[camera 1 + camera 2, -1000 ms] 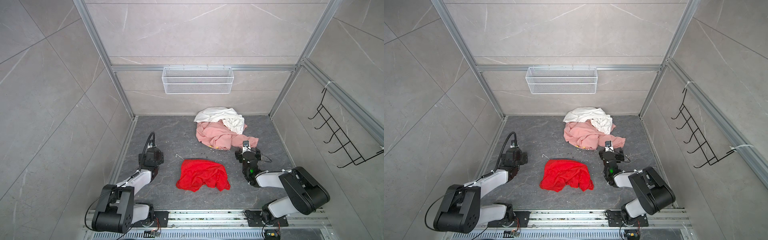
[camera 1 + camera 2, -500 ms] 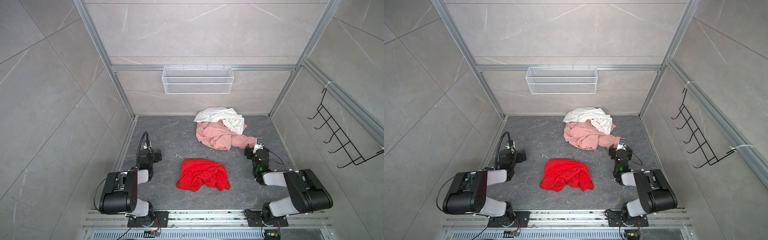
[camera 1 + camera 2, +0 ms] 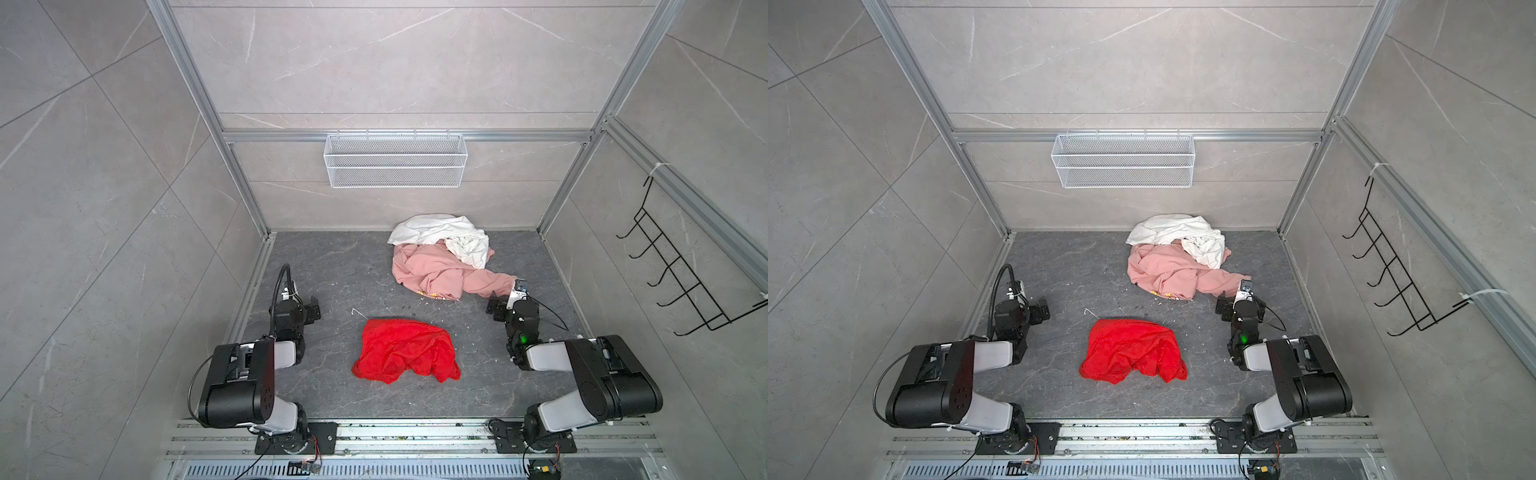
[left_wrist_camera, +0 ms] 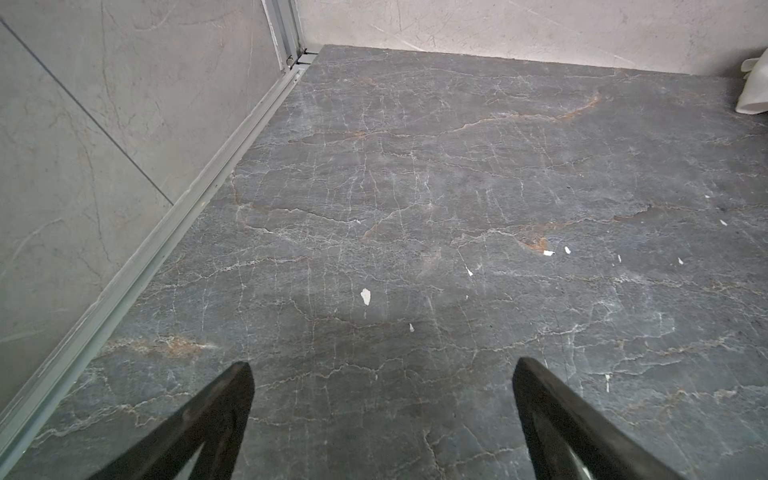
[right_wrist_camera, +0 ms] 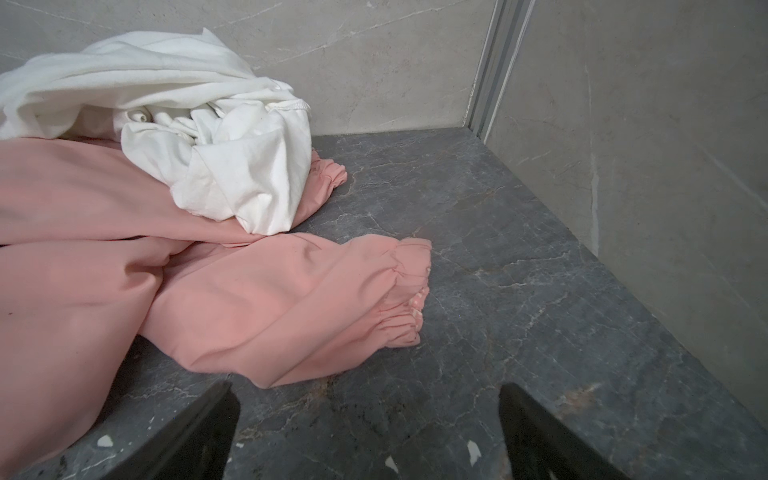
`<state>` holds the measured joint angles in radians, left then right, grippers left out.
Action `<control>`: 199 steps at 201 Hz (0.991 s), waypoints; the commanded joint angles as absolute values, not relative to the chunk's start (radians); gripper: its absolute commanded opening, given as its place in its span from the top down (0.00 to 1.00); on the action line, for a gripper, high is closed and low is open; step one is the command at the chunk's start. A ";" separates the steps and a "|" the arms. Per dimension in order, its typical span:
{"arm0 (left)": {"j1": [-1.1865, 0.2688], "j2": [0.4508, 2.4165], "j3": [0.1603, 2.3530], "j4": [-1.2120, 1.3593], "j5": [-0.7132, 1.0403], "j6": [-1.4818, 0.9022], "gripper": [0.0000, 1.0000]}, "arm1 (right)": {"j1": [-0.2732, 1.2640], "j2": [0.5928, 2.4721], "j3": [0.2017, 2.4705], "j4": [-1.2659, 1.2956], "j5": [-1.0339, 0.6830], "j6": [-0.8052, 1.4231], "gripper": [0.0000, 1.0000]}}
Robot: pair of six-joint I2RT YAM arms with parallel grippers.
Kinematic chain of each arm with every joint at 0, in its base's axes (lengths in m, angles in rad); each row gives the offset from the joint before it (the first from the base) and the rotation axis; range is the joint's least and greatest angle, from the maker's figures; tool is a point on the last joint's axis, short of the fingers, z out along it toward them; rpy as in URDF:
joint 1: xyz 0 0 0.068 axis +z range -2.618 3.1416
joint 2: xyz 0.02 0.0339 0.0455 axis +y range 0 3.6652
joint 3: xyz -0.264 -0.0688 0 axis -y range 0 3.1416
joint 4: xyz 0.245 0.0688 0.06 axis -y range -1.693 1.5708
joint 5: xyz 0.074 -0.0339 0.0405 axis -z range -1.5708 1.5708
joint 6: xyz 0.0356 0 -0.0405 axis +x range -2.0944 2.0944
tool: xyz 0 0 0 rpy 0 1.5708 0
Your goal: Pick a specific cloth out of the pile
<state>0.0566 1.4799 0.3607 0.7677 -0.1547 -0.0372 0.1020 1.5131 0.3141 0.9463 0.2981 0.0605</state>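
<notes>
Clerk: One enclosure; dark grey veined stone floor (image 3: 345, 266); pale tiled walls (image 3: 124, 208); aluminium framing (image 3: 291, 136); white flecks (image 4: 365, 296) scattered over the floor.

Checker: Fixtures?

Clerk: White wire basket (image 3: 395, 166) on the back wall; black hook rack (image 3: 681, 282) on the right wall; slotted rail (image 3: 407, 436) along the front edge, bearing both arm bases.

Checker: Textiles?

Clerk: The cloth (image 3: 405, 353), bright red and crumpled, lies alone mid-floor between the arms, well apart from the pile (image 3: 440, 257) near the back wall; in the pile a white cloth (image 3: 436, 232) lies over a pale pink garment (image 3: 432, 274); one pink cuff (image 5: 403, 291) trails toward the right arm.

Checker: Grippers?

Clerk: Left gripper (image 4: 382, 365) low over bare floor near the left wall, jaws spread wide, nothing between them; right gripper (image 5: 366, 388) just beside the pink cuff, jaws likewise spread, holding nothing.
</notes>
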 commanded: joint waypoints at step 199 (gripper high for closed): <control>0.052 1.489 0.360 0.838 -0.168 -0.054 0.00 | 0.090 1.531 0.362 0.897 0.247 0.069 0.00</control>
